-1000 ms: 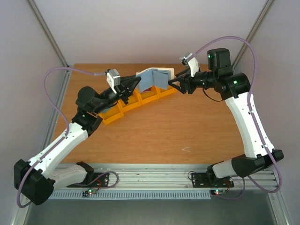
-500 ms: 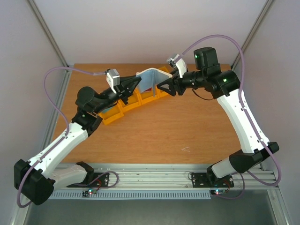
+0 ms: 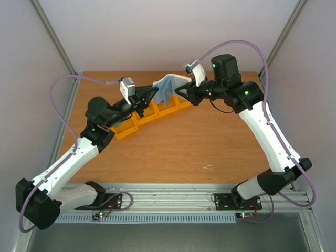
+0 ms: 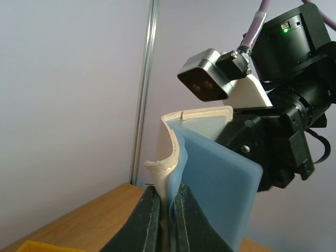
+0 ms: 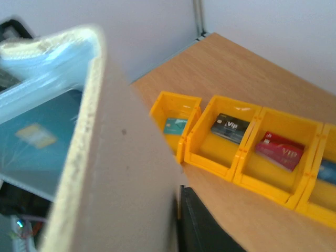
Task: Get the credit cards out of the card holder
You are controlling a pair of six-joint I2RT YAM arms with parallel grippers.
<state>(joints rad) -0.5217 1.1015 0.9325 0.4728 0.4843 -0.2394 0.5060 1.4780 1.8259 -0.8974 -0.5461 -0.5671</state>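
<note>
The card holder (image 3: 167, 86), cream outside and pale blue inside, is held upright in the air above the yellow bins, between both grippers. My left gripper (image 3: 154, 93) is shut on its lower edge, seen in the left wrist view (image 4: 167, 210), where the holder (image 4: 215, 173) stands folded. My right gripper (image 3: 178, 92) is at the other flap. In the right wrist view the cream face (image 5: 115, 173) lies against one finger (image 5: 210, 226) and hides the other. A teal card (image 5: 175, 126), a dark card (image 5: 230, 127), a red card (image 5: 280, 148) and a blue card (image 5: 328, 170) each lie in a bin.
A curved row of yellow bins (image 3: 137, 126) sits on the wooden table (image 3: 210, 136) at the back, under and left of the grippers. Grey walls enclose the table on three sides.
My right gripper has moved left toward the left gripper, and the card holder's right flap has swung in, so the holder is folded narrower. The left arm has held still.
</note>
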